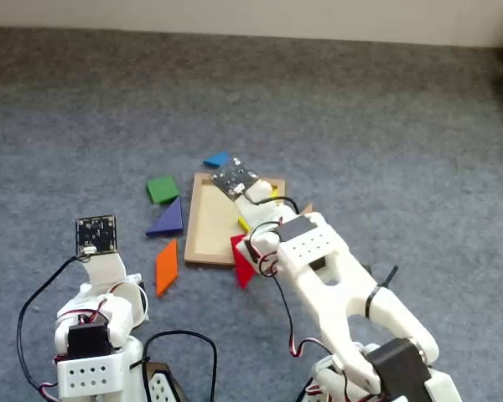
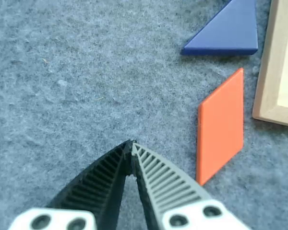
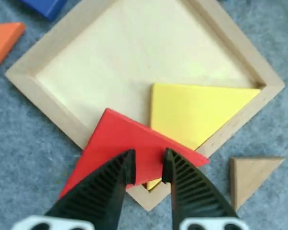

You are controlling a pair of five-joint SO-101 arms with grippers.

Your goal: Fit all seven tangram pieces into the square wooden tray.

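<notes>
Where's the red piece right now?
In the right wrist view, the red piece lies across the rim of the tray, overlapping the yellow triangle, at the right gripper.

Right arm (image 1: 335, 276) hides much of tray (image 1: 205, 226) and yellow triangle (image 3: 197, 110) inside it; red triangle (image 3: 120, 139) across tray rim covers yellow corner; orange piece (image 3: 0, 40) outside tray cropped by edge.

Under your right pincer (image 3: 147, 158) the red triangle (image 3: 120, 139) lies tilted across the rim of the wooden tray (image 3: 38, 91). It overlaps the yellow triangle (image 3: 197, 112), which sits flat in the tray's corner. A plain wooden triangle (image 3: 249, 175) lies just outside. Beside your left pincer (image 2: 130, 146) lies the orange parallelogram (image 2: 221, 127), with the dark blue triangle (image 2: 233, 31) beyond it.
</notes>
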